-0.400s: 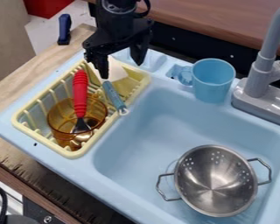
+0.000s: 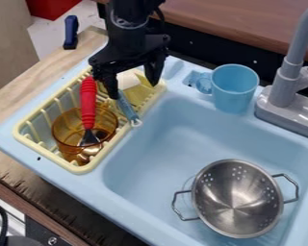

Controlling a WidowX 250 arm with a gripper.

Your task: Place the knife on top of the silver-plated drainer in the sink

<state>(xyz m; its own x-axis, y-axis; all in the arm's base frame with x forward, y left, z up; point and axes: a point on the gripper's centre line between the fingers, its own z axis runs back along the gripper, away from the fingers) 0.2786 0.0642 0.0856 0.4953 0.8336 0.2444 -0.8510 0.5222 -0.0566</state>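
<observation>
Gripper and knife at the drying rack, with the knife still to be moved. The black gripper hangs over the far end of the cream rack, its two fingers apart and pointing downward, one on either side of the pale, broad part of the knife; no grip on it is visible. The knife, identified by its blue handle, lies in the rack at the side next to the basin, the looped handle end at the rim. Beside it are a red-handled utensil and an amber cup. The silver drainer stands in the sink, well apart from the knife, with nothing on top of it. Judged against the task, only the approach is accomplished: the gripper appears to be in place for a grasp. Closing on the knife, lifting it out of the rack, carrying it across the basin and laying it on the drainer all remain.
</observation>
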